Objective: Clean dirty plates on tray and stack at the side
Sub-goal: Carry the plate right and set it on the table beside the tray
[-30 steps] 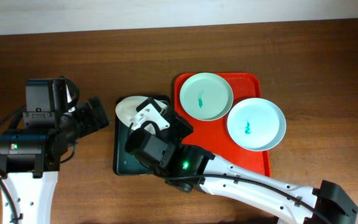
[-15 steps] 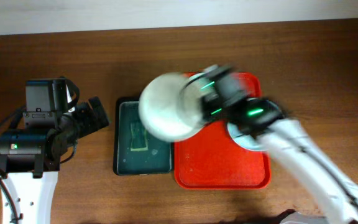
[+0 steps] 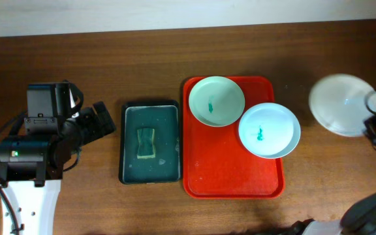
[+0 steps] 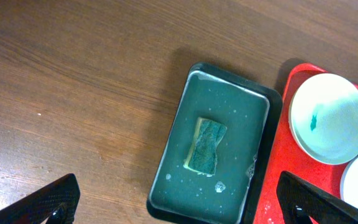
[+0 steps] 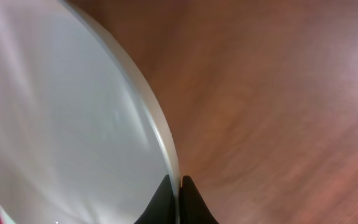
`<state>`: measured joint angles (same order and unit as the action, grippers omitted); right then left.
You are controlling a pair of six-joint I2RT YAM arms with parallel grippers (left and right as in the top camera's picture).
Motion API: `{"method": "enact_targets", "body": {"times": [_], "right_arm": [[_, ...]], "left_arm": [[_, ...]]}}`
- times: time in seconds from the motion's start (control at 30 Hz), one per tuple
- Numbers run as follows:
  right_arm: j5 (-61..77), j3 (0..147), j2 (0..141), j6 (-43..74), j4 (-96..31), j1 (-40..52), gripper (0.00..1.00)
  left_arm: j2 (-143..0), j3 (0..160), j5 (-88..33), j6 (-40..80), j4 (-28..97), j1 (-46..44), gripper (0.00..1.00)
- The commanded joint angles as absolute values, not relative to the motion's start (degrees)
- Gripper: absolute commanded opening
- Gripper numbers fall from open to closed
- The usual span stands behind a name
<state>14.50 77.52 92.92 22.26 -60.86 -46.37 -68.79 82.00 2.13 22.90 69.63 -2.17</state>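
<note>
A glossy round shallow white plate [image 3: 340, 104], motion-blurred, is seen at the right edge of the overhead frame against the brown wooden table [image 3: 77, 52]. Its thin rim is clamped between the dark fingertips of the right gripper [image 5: 175, 200], whose arm enters from the lower right corner. A pale mint smeared plate [image 3: 216, 101] and a white smeared plate [image 3: 269, 129] are set on the flat bright red rectangular tray [image 3: 234, 179] at centre. At the left, the left gripper [image 4: 179, 208] is held with its fingers wide apart.
</note>
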Motion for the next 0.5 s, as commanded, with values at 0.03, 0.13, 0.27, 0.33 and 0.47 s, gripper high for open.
{"method": "enact_targets", "body": {"times": [0.03, 0.13, 0.27, 0.33, 0.47], "right_arm": [[15.7, 77.7, 102.8, 21.1, -61.0, -51.6, 0.04], [15.2, 76.6, 107.6, 17.6, -60.6, -50.5, 0.04], [11.7, 74.9, 108.4, 16.3, -59.2, -46.7, 0.04], [7.6, 74.9, 108.1, 18.0, -59.9, -44.9, 0.39], [9.8, 75.0, 103.9, 17.2, -60.5, -43.0, 0.49]], "left_arm": [[-68.7, 82.7, 2.3, 22.4, 69.6, -2.0, 0.99], [-68.7, 82.7, 2.3, 22.4, 69.6, -2.0, 0.99], [-68.7, 82.7, 2.3, 22.4, 69.6, -2.0, 0.99], [-68.6, 82.7, 2.3, 22.4, 69.6, -2.0, 0.99], [-68.7, 82.7, 2.3, 22.4, 69.6, -2.0, 0.99]]}}
